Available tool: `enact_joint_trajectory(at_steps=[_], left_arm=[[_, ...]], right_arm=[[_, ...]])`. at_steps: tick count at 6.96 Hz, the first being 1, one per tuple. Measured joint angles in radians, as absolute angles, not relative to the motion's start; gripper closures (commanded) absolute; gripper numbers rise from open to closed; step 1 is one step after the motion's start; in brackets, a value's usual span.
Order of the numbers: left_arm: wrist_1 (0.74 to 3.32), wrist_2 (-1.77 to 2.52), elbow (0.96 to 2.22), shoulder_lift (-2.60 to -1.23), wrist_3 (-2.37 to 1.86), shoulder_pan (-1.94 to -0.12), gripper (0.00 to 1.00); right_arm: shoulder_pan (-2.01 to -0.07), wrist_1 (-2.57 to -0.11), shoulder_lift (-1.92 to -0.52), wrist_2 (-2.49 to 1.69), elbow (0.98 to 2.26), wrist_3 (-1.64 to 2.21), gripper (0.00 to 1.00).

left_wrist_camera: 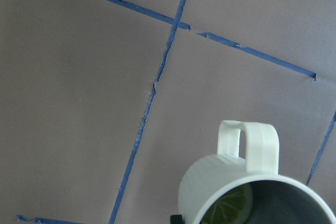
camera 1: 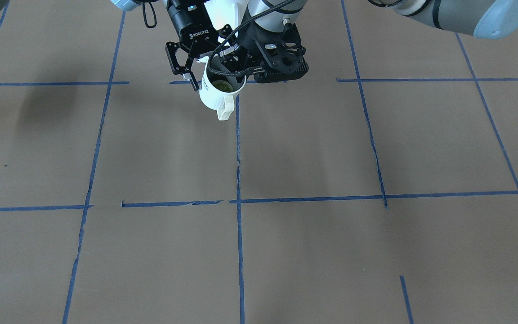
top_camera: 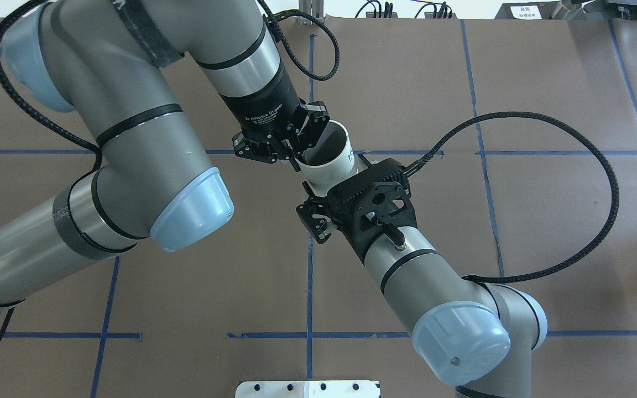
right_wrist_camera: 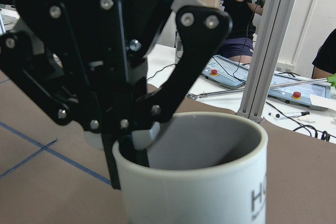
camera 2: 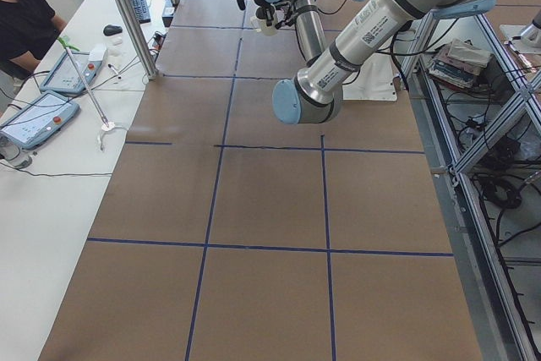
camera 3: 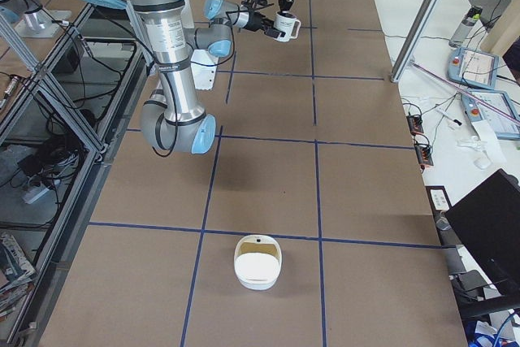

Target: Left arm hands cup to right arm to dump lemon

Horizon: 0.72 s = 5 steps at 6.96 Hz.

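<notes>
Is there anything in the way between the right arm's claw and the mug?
Nothing visible. The right claw is right up beside the cup; whether it touches, I cannot tell. The left claw pinches the rim from above, one finger inside.

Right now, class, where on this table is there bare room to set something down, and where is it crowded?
Nearly all the taped table is bare: every square on the operators' side of the cup. At the robot's right end, keep off the white bowl. Crowded: at the cup, where left gripper and right arm meet.
</notes>
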<state>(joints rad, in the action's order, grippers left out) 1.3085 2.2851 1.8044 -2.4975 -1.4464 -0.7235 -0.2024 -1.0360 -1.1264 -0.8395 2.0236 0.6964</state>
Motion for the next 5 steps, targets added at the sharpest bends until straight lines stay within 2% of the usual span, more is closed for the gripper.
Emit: enact_joint_trajectory(at_steps=[3, 4, 5], left_arm=[[1.308, 2.294, 1.823, -2.495, -1.447, -0.719, 0.98], [1.307, 2.307, 1.83, -2.495, -1.447, -0.718, 0.92], [1.308, 2.316, 1.837, -2.495, -1.447, -0.718, 0.69]], right_arm=[[-0.202, -1.035, -1.127, -0.839, 2.023, 0.696, 0.0], [-0.202, -1.035, -1.128, -0.839, 2.023, 0.696, 0.25], [-0.202, -1.036, -1.128, -0.839, 2.023, 0.696, 0.55]])
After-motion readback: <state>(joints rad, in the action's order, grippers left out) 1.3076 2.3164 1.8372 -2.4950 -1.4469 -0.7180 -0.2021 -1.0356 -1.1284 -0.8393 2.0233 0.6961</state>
